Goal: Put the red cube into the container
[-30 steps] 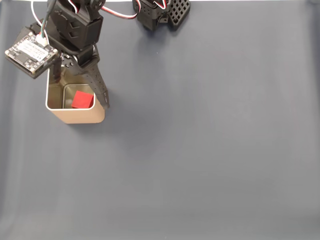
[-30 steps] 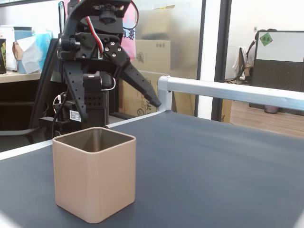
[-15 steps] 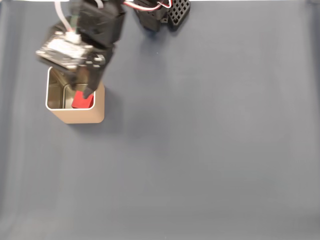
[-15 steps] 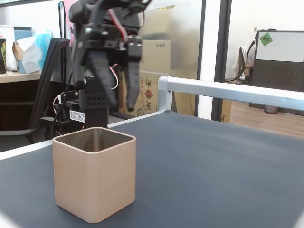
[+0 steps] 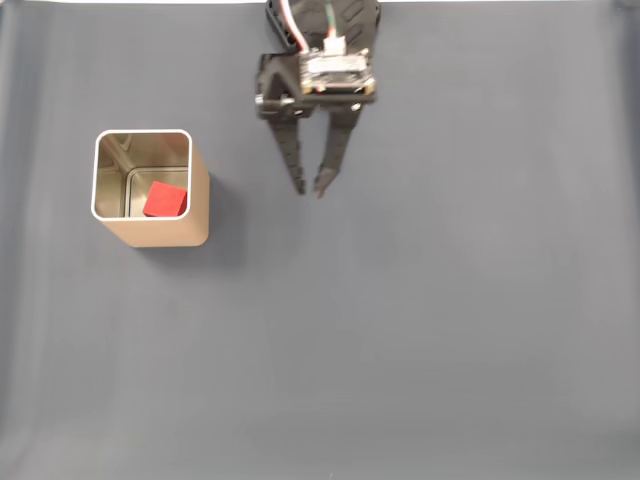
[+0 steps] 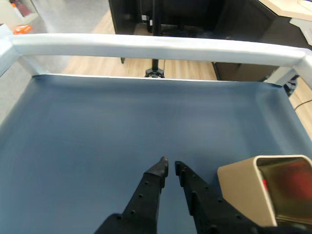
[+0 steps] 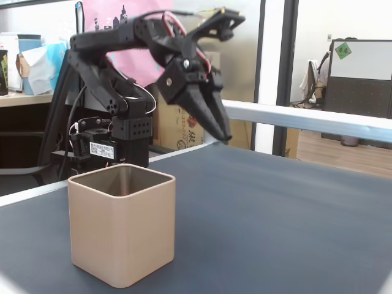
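Note:
The red cube lies on the bottom of the container, a tall tan box with a white rim and a shiny inside, at the left in a fixed view from above. My gripper hangs to the right of the box, well apart from it, fingers pointing down the picture. Only a narrow gap separates its tips and nothing is between them. In the wrist view the gripper points at bare mat, with the container at the lower right and a red blur inside. From the side, the gripper hovers behind and above the container.
A dark blue-grey mat covers the table. The arm's base stands at the back edge. A white rail runs along the far side of the table, and office furniture and cardboard boxes stand beyond it.
The gripper has swung away from above the container to the right and its jaws have narrowed from wide open. The red cube has stayed in the container.

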Robot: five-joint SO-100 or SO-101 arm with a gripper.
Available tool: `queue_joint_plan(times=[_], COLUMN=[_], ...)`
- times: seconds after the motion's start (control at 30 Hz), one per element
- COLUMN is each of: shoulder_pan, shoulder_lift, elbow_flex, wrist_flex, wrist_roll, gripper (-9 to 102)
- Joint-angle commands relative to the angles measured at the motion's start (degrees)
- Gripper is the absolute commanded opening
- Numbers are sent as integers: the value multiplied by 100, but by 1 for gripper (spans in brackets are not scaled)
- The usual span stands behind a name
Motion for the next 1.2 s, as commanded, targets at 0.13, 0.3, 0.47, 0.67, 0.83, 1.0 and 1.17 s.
queue_joint_plan(times=[0.13, 0.3, 0.47, 0.67, 0.83, 1.0, 1.17], shoulder_pan=[-35, 272, 475, 439, 290, 325, 352], shoulder_lift=[1626, 2276, 2804, 3006, 3111, 3428, 3744], elbow_flex=[1688, 2426, 3076, 3322, 3322, 3331, 3331], wrist_flex=[-158, 79, 483, 1204, 1749, 2443, 2936], wrist_roll=[0, -35, -105, 9, 132, 211, 360], gripper=[0, 0, 0, 0, 0, 0, 0])
